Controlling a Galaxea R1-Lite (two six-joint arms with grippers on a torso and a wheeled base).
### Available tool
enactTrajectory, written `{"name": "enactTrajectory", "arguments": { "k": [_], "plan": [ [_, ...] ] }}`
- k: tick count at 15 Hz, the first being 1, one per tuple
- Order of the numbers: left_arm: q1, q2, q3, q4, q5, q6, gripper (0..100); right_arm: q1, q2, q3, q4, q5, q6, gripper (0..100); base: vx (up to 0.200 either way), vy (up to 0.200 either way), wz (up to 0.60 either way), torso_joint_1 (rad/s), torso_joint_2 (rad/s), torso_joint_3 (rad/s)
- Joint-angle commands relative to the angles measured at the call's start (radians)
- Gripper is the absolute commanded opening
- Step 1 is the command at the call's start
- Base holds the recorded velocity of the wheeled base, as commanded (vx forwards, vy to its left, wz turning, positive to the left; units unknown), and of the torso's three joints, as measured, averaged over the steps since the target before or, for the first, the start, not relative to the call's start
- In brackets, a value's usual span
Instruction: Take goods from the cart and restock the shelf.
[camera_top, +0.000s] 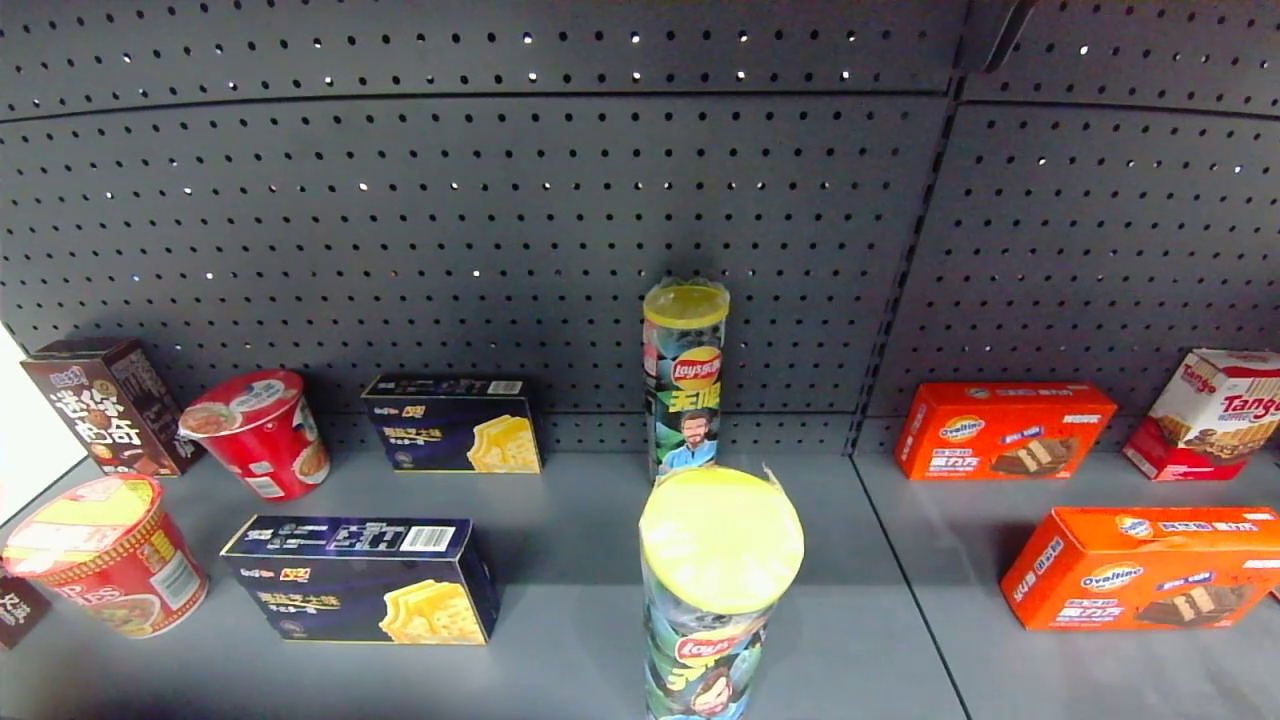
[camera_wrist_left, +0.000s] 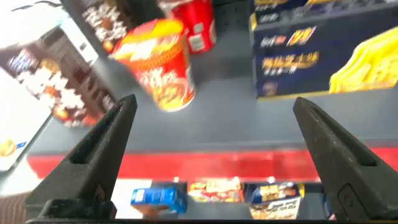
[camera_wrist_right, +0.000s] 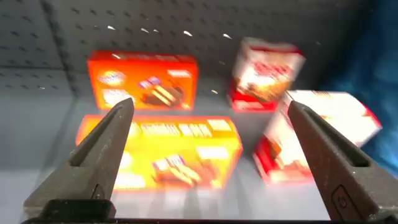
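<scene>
The grey shelf (camera_top: 580, 520) holds goods in rows. Two chip cans with yellow lids stand in the middle, one at the back (camera_top: 685, 375) and one in front (camera_top: 715, 600). My left gripper (camera_wrist_left: 214, 102) is open and empty, just off the shelf's front edge, facing a red noodle cup (camera_wrist_left: 161, 62) and a dark blue cracker box (camera_wrist_left: 323, 56). My right gripper (camera_wrist_right: 211, 104) is open and empty too, in front of two orange boxes (camera_wrist_right: 143, 78) (camera_wrist_right: 168, 152) and two white-and-red wafer boxes (camera_wrist_right: 267, 71) (camera_wrist_right: 317, 137).
On the shelf's left are a brown box (camera_top: 105, 405), two red noodle cups (camera_top: 258, 432) (camera_top: 100, 565) and two blue cracker boxes (camera_top: 455, 425) (camera_top: 365, 580). Orange boxes (camera_top: 1000, 430) (camera_top: 1140, 570) lie right. A red strip (camera_wrist_left: 205, 165) edges the shelf, with more goods (camera_wrist_left: 217, 193) below.
</scene>
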Motion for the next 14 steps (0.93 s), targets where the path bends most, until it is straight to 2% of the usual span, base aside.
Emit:
{"name": "enactTrajectory", "arguments": {
  "k": [1,2,4,5,6,8,10,12,14],
  "plan": [
    [0.019,-0.161,-0.007,0.099,0.004,0.000,100,-0.048,-0.184,0.094,0.024,-0.001,-0.002,100,0.000,0.000,0.00,0.000,0.00,0.000],
    [0.030,-0.209,-0.003,0.130,-0.002,0.002,100,-0.052,-0.241,0.097,0.084,-0.001,-0.002,100,0.000,0.000,0.00,0.000,0.00,0.000],
    [0.038,-0.227,0.004,0.125,-0.002,-0.001,100,-0.075,-0.323,0.091,0.187,-0.008,-0.002,100,0.000,0.000,0.00,0.000,0.00,0.000],
    [0.038,-0.227,0.005,0.122,-0.006,-0.001,100,-0.121,-0.382,0.092,0.266,-0.028,-0.002,100,0.000,0.000,0.00,0.000,0.00,0.000],
    [0.038,-0.229,0.027,0.116,-0.037,-0.009,100,-0.158,-0.436,0.103,0.320,-0.036,-0.002,100,0.000,0.000,0.00,0.000,0.00,0.000],
    [0.038,-0.229,0.080,0.047,-0.057,-0.006,100,-0.177,-0.491,0.138,0.360,-0.027,0.004,100,0.000,0.000,0.00,0.000,0.00,0.000],
    [0.038,-0.229,0.142,-0.048,-0.061,-0.006,100,-0.167,-0.490,0.157,0.354,0.062,0.021,100,0.000,0.000,0.00,0.000,0.00,0.000],
    [0.038,-0.229,0.151,-0.066,-0.063,-0.009,100,-0.167,-0.490,0.219,0.312,0.130,0.035,100,0.000,0.000,0.00,0.000,0.00,0.000],
    [0.038,-0.229,0.151,-0.065,-0.072,-0.007,100,-0.167,-0.490,0.223,0.325,0.232,0.050,100,0.000,0.000,0.00,0.000,0.00,0.000]
  ]
}}
